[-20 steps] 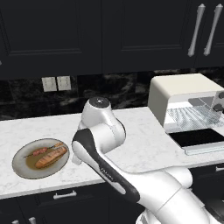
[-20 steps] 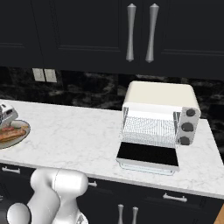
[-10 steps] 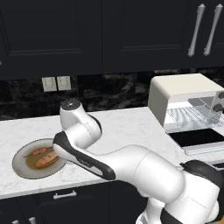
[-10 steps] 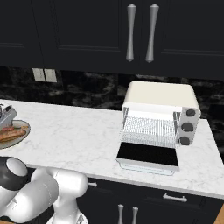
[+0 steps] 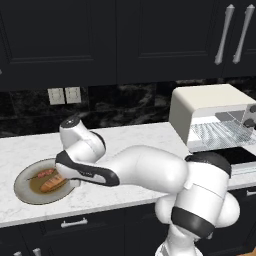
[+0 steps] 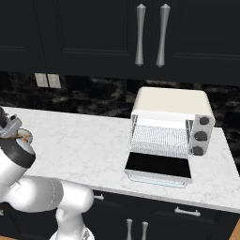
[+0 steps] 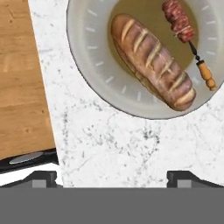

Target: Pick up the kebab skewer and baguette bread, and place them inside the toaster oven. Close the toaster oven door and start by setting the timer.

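Reddish-brown meat kebab skewer (image 7: 186, 33) cut off at frame top; lies beside golden-brown baguette loaf (image 7: 152, 61) on grey round plate (image 7: 94, 83). Claw (image 7: 112, 177) spread wide, empty, above bare white marble table (image 7: 122, 140) near table's front edge. Cream-white toaster oven (image 6: 171, 124) well apart, dark glass door (image 6: 158, 166) down.

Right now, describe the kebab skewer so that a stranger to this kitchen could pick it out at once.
Start at the white marble counter and find the round grey plate at its left end, far from the toaster oven. Two foods lie on it. The kebab skewer is the thin one, with dark red meat chunks and an orange handle, beside the fat golden baguette bread.
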Motion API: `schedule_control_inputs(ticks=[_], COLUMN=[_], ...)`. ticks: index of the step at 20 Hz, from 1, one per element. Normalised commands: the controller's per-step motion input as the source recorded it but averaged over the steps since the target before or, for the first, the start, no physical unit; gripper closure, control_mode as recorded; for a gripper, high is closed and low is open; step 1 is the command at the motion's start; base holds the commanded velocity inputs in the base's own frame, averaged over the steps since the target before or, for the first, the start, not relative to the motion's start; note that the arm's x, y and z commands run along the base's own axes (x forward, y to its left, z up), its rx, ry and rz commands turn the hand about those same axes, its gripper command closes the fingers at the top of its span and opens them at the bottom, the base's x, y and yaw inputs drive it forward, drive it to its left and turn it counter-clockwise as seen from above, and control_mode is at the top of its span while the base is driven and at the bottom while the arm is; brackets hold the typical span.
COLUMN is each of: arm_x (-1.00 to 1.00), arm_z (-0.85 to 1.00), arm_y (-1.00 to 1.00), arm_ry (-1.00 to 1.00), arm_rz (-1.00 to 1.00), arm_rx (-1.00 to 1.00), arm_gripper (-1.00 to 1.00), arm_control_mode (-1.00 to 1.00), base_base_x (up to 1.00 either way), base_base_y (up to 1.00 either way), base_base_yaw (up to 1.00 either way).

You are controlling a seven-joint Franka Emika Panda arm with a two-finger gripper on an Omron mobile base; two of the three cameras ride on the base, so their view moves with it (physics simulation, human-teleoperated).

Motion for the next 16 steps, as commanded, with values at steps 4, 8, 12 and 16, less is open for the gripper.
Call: schedule_control_inputs(ticks=[4, 8, 12, 16], arm_x=[0.42, 0.42, 0.38, 0.25], arm_z=[-0.37, -0.32, -0.28, -0.09], arm_y=[0.04, 0.27, 0.32, 0.32], arm_ry=[0.02, -0.02, 0.0, 0.0], arm_rz=[0.0, 0.0, 0.0, 0.0], arm_rx=[0.0, 0.0, 0.0, -0.03], arm_gripper=[-1.0, -1.0, -1.0, -1.0], arm_control_mode=[-1.0, -1.0, -1.0, -1.0], base_base_x=[0.0, 0.0, 0.0, 0.0], base_base_y=[0.0, 0.0, 0.0, 0.0], base_base_yaw=[0.0, 0.0, 0.0, 0.0])
